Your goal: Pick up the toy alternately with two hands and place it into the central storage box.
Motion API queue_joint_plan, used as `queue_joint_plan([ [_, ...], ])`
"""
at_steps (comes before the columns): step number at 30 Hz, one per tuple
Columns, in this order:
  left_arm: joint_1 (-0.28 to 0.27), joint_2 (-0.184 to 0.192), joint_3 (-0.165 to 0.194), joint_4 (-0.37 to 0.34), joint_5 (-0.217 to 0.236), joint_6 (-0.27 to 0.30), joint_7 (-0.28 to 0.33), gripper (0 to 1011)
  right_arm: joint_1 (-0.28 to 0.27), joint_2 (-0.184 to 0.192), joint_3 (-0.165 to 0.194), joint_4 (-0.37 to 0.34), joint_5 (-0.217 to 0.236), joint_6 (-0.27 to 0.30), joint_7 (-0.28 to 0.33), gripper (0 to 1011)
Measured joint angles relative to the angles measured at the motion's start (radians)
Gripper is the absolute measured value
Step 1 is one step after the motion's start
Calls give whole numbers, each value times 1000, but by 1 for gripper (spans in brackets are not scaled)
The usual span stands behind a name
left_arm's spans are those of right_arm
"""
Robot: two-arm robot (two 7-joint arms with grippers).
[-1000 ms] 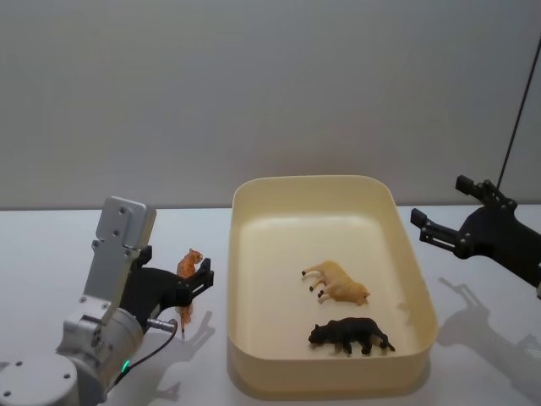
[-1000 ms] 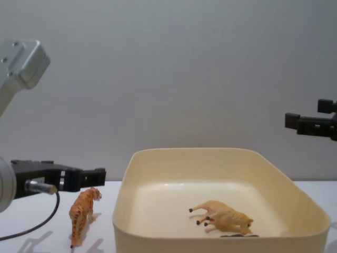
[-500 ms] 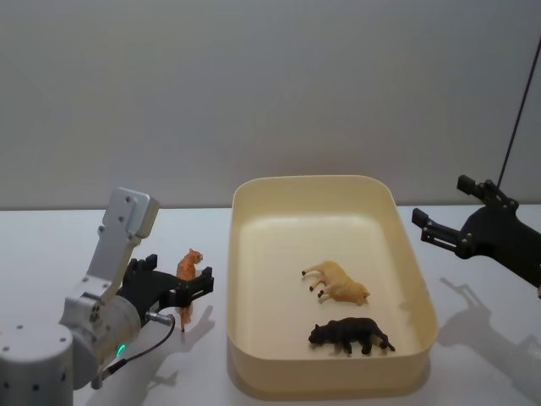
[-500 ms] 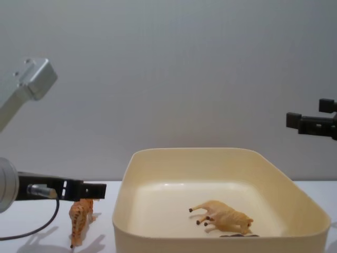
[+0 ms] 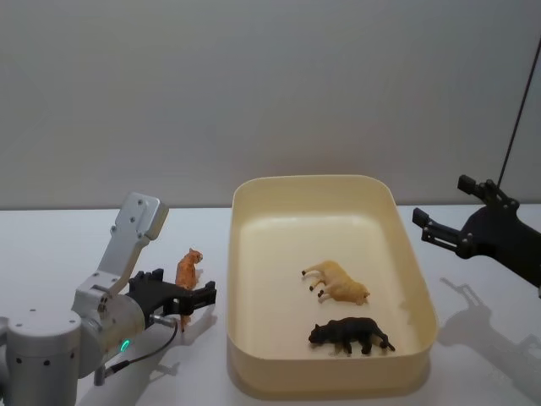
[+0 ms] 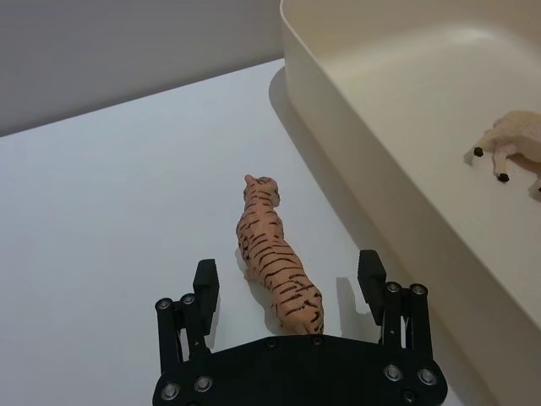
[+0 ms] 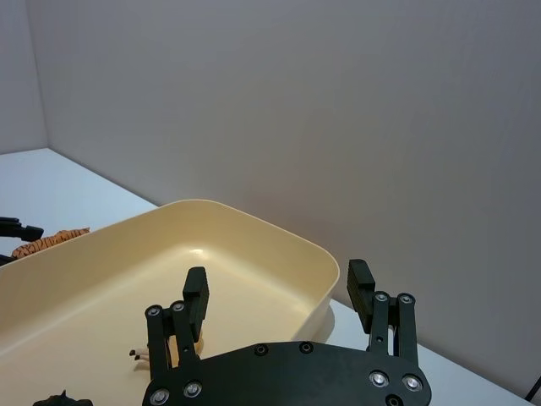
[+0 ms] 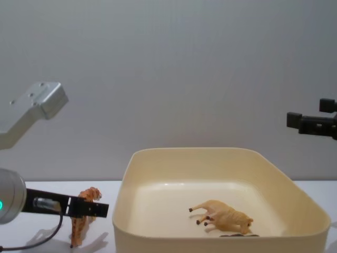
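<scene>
An orange striped tiger toy (image 5: 185, 273) stands on the white table just left of the cream-yellow storage box (image 5: 313, 178). My left gripper (image 5: 191, 298) is low behind the tiger. In the left wrist view the left gripper (image 6: 287, 272) is open, one finger on each side of the tiger (image 6: 275, 264)'s hindquarters with a gap on both sides. In the chest view its fingers (image 8: 96, 210) overlap the tiger (image 8: 83, 213). My right gripper (image 5: 441, 203) hangs open in the air beyond the box's right wall, holding nothing.
A tan animal toy (image 5: 338, 283) and a black animal toy (image 5: 351, 335) lie on their sides in the box. The box's left wall (image 6: 363, 135) runs close beside the tiger. A thin dark cable (image 5: 517, 101) hangs at the far right.
My left arm has lowered and drawn back, bringing the open fingers down to the tiger's rear. The tiger has stayed put. The right arm has not moved.
</scene>
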Motion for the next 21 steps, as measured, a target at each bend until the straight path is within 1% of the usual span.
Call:
queue_joint_plan([
  [2, -4, -3, 0, 8, 1, 6, -4, 1002, 0, 0, 0, 0, 0, 0, 0, 1001],
  [4, -9, -6, 1, 19, 2, 14, -8, 970, 0, 0, 0, 0, 0, 0, 0, 1001],
  [5, -11, -7, 1, 22, 3, 17, -10, 970, 0, 0, 0, 0, 0, 0, 0, 1001],
  [6, -14, -9, 1, 27, 3, 21, -12, 919, 0, 0, 0, 0, 0, 0, 0, 1001],
  [7, -15, -10, 1, 30, 4, 22, -13, 907, 0, 0, 0, 0, 0, 0, 0, 1001],
  [8, -16, -11, 1, 32, 4, 24, -14, 870, 0, 0, 0, 0, 0, 0, 0, 1001],
  [9, -18, -11, 1, 35, 4, 26, -15, 870, 0, 0, 0, 0, 0, 0, 0, 1001],
  [13, -23, -14, 2, 44, 6, 33, -19, 766, 0, 0, 0, 0, 0, 0, 0, 1001],
  [16, -26, -16, 2, 50, 7, 37, -21, 650, 0, 0, 0, 0, 0, 0, 0, 1001],
  [17, -27, -17, 2, 53, 7, 39, -22, 632, 0, 0, 0, 0, 0, 0, 0, 1001],
  [19, -28, -18, 2, 55, 7, 40, -23, 547, 0, 0, 0, 0, 0, 0, 0, 1001],
  [21, -30, -18, 2, 58, 7, 42, -24, 507, 0, 0, 0, 0, 0, 0, 0, 1001],
])
